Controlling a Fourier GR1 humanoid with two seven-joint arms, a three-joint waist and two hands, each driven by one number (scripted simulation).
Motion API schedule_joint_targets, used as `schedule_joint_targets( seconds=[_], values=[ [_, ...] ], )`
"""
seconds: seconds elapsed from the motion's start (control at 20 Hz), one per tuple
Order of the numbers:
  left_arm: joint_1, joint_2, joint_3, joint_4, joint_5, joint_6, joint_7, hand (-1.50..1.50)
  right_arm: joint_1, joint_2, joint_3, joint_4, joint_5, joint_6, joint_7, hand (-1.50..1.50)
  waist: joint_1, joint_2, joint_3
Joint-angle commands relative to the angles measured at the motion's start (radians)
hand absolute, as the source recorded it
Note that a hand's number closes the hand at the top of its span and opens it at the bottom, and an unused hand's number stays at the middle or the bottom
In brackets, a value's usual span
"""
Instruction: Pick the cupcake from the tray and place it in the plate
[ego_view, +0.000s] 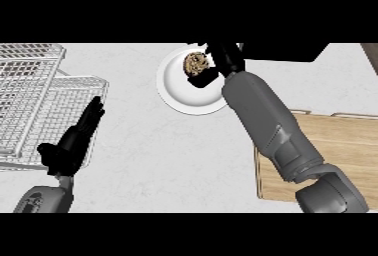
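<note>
The brown cupcake (195, 62) is over the upper part of the white plate (184, 101) at the top centre of the counter. My right hand (224, 58) reaches in from the right with its fingers and thumb curled round the cupcake, partly hiding it. I cannot tell whether the cupcake touches the plate. The wooden tray (339, 150) lies at the right, under my right forearm, with nothing on its visible part. My left hand (74, 142) rests open at the lower left, fingers straight and pointing up.
A wire dish rack (29, 90) fills the left side, just beside my left hand. A dark object (288, 51) sits at the top edge, right of the plate. Pale counter (162, 160) spreads between the rack and the tray.
</note>
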Motion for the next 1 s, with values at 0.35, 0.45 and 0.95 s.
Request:
schedule_joint_targets(
  seconds=[0.35, 0.45, 0.95],
  values=[
    [0.008, -0.003, 0.022, 0.048, -0.003, -0.013, -0.031, 0.00, 0.023, 0.007, -0.165, 0.037, -0.199, -0.067, -0.113, -1.50, -0.001, 0.009, -0.002],
    [0.045, -0.003, 0.016, 0.006, -0.003, -0.003, 0.001, 0.00, -0.007, 0.005, -0.220, 0.013, -0.256, -0.031, -0.102, -1.50, -0.010, -0.002, -0.002],
    [0.045, 0.002, 0.031, 0.026, -0.010, -0.015, -0.020, 0.00, 0.121, -0.242, -0.367, 0.040, -0.415, 0.323, -0.303, -1.50, -0.021, 0.001, -0.001]
  ],
)
